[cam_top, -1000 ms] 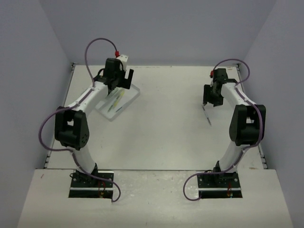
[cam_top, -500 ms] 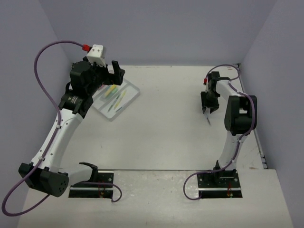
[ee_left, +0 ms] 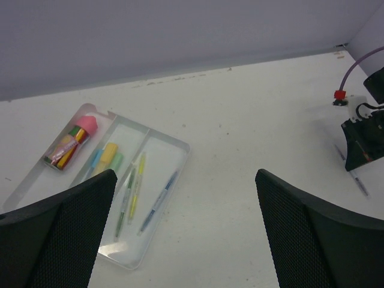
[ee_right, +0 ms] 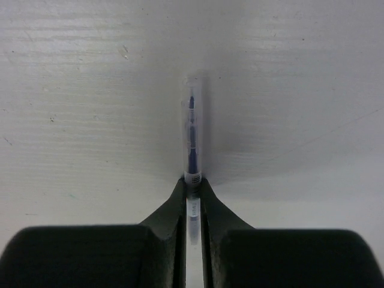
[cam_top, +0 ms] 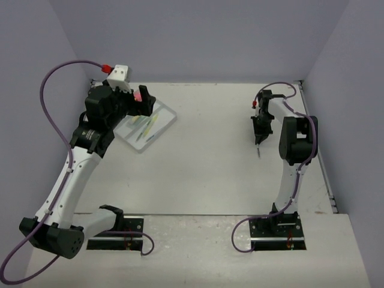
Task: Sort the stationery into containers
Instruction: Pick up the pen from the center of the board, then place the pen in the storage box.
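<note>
My right gripper (ee_right: 192,183) is shut on a thin clear pen (ee_right: 192,132) with blue ink, whose free end points away over the table. The top view has that gripper (cam_top: 258,139) low at the right, with the pen (cam_top: 258,151) sticking out toward the near side. My left gripper (ee_left: 186,231) is open and empty, held high above the clear three-compartment tray (ee_left: 165,153). In the tray lie a pink-capped tube (ee_left: 69,144), a yellow highlighter (ee_left: 107,157), a pale green highlighter (ee_left: 116,162), a blue-capped marker (ee_left: 93,163) and thin pens (ee_left: 137,186).
The tray (cam_top: 170,115) sits at the back left, close to the left wall. The back wall runs behind both arms, and the right wall stands near the right arm (cam_top: 297,141). Purple cables loop over both wrists.
My right gripper has closed on the pen and moved down toward the table. The left arm swung up and left off the tray and is still moving.
</note>
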Robot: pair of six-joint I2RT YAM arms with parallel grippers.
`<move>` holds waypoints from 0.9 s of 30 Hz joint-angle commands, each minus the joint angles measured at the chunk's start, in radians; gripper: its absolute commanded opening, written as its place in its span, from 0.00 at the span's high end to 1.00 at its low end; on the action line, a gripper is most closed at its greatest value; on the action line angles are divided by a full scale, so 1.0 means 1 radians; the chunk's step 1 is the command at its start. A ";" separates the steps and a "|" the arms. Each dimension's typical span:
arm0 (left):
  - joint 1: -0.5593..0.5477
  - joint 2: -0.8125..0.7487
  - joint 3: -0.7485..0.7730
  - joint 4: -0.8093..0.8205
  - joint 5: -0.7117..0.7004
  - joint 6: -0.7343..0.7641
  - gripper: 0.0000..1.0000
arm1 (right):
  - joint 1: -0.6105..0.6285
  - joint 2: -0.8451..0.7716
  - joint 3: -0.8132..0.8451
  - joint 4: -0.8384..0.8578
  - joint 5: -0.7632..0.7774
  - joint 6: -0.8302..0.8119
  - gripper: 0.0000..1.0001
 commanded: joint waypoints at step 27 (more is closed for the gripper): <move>-0.001 -0.637 -0.581 0.028 -0.330 -0.091 0.00 | 0.678 0.181 0.444 0.768 0.031 1.348 1.00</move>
